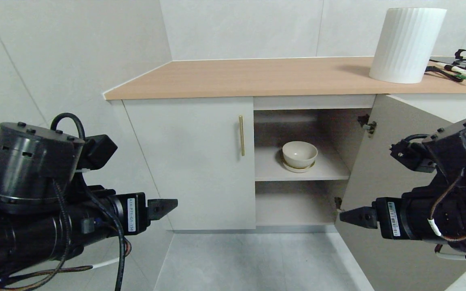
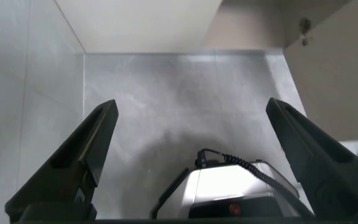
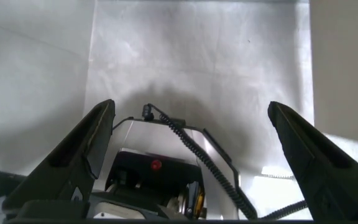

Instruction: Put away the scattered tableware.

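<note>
A cream bowl sits on a small plate on the middle shelf of the open cabinet. My left gripper hangs low at the left, in front of the shut cabinet door, pointing inward. Its fingers are spread wide over the bare floor with nothing between them. My right gripper hangs low at the right beside the swung-out door. Its fingers are also spread wide, empty.
The left cabinet door with a brass handle is shut. On the wooden countertop stands a white ribbed cylinder, with dark tools at the far right. Tiled walls close off the left; grey floor lies below.
</note>
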You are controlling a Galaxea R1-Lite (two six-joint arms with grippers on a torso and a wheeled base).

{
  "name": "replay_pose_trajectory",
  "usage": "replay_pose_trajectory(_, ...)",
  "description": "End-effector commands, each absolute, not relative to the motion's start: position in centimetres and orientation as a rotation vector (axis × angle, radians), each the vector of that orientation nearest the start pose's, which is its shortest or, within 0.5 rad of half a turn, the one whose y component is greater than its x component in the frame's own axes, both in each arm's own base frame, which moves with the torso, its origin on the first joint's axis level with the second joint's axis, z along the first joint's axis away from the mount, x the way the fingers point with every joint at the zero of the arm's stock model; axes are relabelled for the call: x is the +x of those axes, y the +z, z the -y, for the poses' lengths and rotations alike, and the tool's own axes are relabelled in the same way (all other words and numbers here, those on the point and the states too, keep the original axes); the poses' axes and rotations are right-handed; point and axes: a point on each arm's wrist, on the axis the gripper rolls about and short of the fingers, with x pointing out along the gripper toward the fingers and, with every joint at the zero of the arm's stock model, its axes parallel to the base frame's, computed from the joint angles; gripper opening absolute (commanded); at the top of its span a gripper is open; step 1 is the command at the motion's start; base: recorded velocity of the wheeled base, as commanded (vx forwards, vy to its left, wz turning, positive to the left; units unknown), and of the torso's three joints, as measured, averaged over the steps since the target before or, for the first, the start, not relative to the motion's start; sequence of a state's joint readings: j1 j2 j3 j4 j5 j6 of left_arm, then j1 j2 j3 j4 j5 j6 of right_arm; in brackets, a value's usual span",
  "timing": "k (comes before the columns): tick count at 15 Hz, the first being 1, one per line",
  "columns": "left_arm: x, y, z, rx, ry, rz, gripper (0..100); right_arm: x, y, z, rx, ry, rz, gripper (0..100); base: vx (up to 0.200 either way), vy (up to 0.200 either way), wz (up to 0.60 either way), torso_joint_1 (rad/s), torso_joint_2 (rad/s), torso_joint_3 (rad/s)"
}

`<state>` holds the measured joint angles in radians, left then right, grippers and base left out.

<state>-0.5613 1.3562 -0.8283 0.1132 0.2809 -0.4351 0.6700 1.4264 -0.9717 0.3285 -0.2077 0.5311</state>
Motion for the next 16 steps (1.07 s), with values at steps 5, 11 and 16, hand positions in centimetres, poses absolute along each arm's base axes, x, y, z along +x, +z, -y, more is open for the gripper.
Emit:
replay_pose_trajectory(5,17.94,20.8,10.55,-0.154,-0.134,-0.637,100,17.44,21.54,-13.26,0.16,0.231,-0.801,100,-0.12,0.0,0.0,0.003,0.0,-0.002)
replay_pose_trajectory(11,17.94,20.8,10.55,-0.154,-0.134,-0.637,100,17.44,21.54,-13.26,0.16,0.231,-0.801,100,0.0,0.0,0.0,0.0,0.0,0.0)
replay_pose_trajectory(16,17.97,20.77,10.56,-0.151,-0.133,-0.637,100,17.18,21.59,-13.05,0.141,0.238,-0.795,100,0.0,0.0,0.0,0.0,0.0,0.0)
